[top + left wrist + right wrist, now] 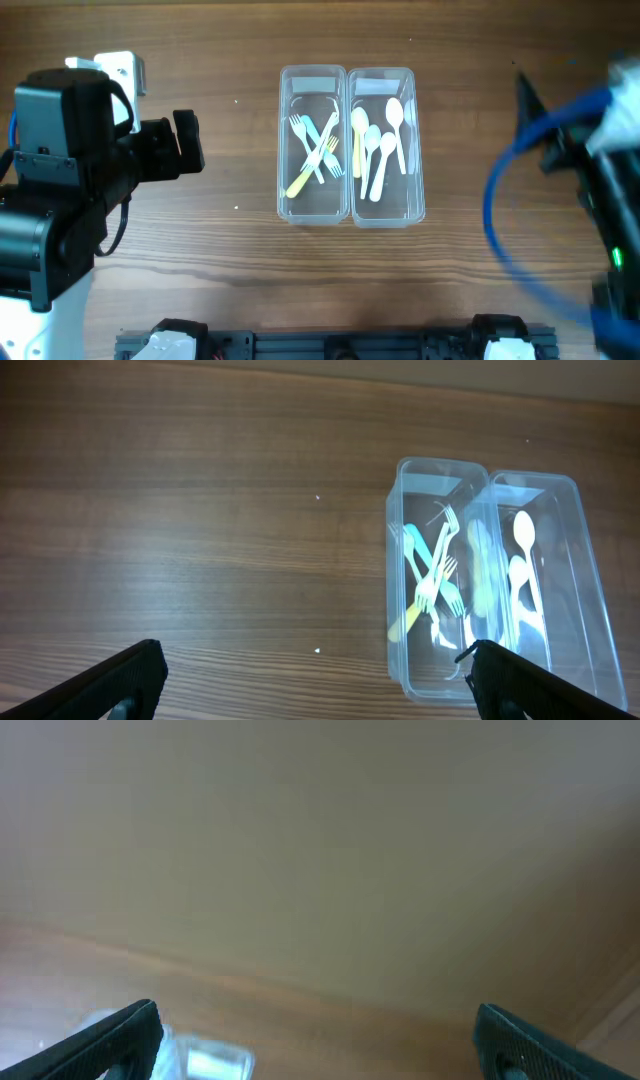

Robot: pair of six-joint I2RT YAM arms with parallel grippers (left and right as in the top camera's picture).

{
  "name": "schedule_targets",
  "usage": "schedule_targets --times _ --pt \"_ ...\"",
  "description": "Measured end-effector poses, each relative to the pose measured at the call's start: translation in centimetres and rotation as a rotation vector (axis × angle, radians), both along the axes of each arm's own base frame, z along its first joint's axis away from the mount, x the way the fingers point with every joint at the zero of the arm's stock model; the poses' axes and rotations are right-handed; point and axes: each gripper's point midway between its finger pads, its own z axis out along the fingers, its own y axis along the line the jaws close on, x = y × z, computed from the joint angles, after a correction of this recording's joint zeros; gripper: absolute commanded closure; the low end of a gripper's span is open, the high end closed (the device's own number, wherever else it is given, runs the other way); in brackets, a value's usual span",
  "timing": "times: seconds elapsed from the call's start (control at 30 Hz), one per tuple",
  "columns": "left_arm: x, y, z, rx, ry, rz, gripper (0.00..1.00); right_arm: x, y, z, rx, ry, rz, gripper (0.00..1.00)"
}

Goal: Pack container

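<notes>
The clear twin-tub container (348, 212) stands at the table's middle. Its left tub holds several forks (318, 150), blue, white and yellow, crossed over each other. Its right tub holds several white spoons (383, 145) and a yellow piece. My left gripper (185, 142) is open and empty, well left of the container. In the left wrist view (316, 685) the container (425, 685) lies by the right finger. My right gripper (318, 1045) is open and empty, raised at the right; the overhead view shows it and its arm blurred.
A blue cable (500, 215) loops from the right arm over the table's right side. A white object (120, 68) sits behind the left arm at the back left. A dark rail (340, 345) runs along the front edge.
</notes>
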Motion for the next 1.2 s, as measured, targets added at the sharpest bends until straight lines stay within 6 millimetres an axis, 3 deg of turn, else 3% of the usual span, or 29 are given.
schedule_targets --times 0.07,0.1,0.17,0.53,1.0,1.2 --pt "0.0 0.0 0.0 0.0 0.0 0.0 0.0 -3.5 0.2 1.1 -0.021 -0.043 0.0 0.0" --pt "0.0 0.0 0.0 0.0 0.0 0.0 0.0 -4.6 0.2 0.7 -0.032 -0.03 0.0 0.0" --pt "0.0 0.0 0.0 0.0 0.001 0.0 0.0 -5.4 0.3 -0.4 -0.048 0.008 0.002 0.0" --pt "0.0 0.0 0.0 0.0 0.002 0.0 0.0 -5.3 0.6 -0.8 -0.076 0.017 0.021 0.0" --pt "0.0 0.0 0.0 0.0 0.002 0.0 0.0 -4.1 0.6 -4.5 -0.069 0.175 0.03 0.0" --pt "0.0 0.0 0.0 0.0 0.002 0.0 0.0 -4.0 0.5 -4.6 -0.069 0.181 0.031 0.0"
